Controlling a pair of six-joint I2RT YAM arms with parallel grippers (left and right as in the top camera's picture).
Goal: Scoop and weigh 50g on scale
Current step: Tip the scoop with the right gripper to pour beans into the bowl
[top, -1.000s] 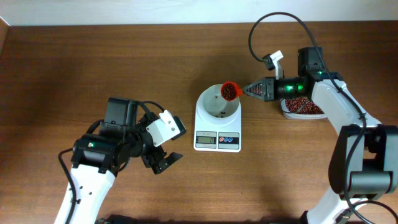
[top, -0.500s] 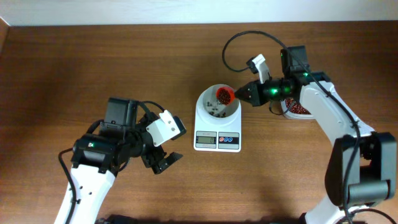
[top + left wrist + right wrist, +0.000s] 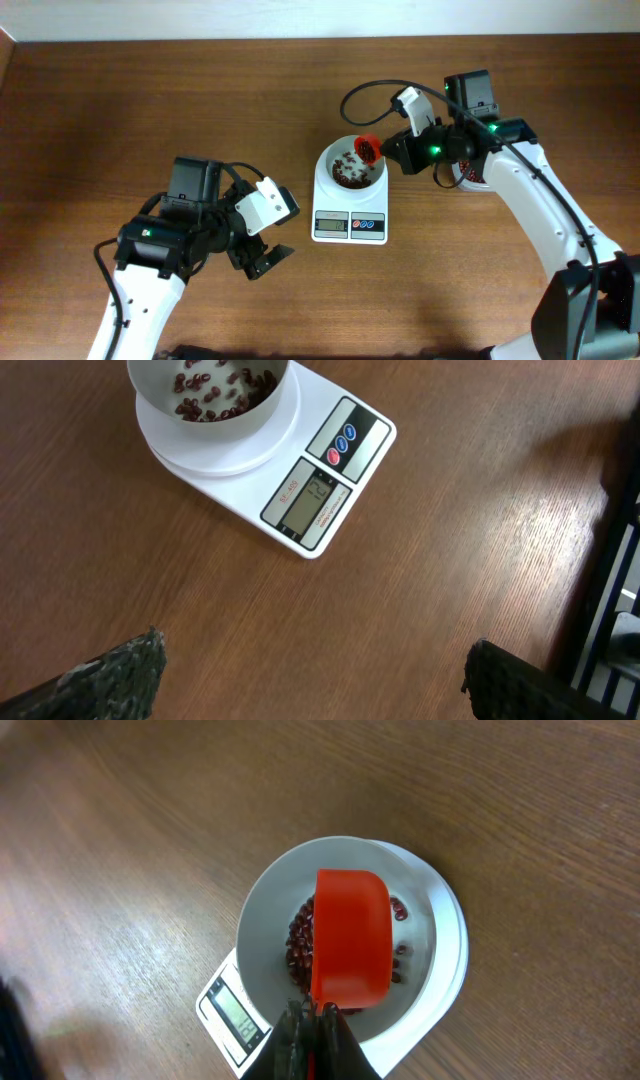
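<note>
Small white digital kitchen scale (image 3: 349, 212) sits about mid-table, grey display and blue buttons facing the near edge, round white bowl (image 3: 335, 157) on its platform on the far side. Small dark red-brown beans (image 3: 348, 172) lie loose in the bowl bottom, a thin scatter with white showing through. Right gripper (image 3: 392, 150) is over the bowl's far-right rim with its fingers pressed together on the handle of an orange-red plastic scoop (image 3: 368, 148). In the right wrist view the scoop's outer shell faces the camera and covers the middle of the bowl, with beans visible on both sides of it. Can't tell if the scoop touches the bowl or the beans. Display digits are too small to read. Clear tub (image 3: 468, 180) with more beans is toward the table's right edge, mostly hidden under the right arm. Left gripper (image 3: 262, 255) is off toward the near-left of the scale, above bare wooden table (image 3: 120, 110), fingers spread wide, nothing between them, well apart from the scale.
</note>
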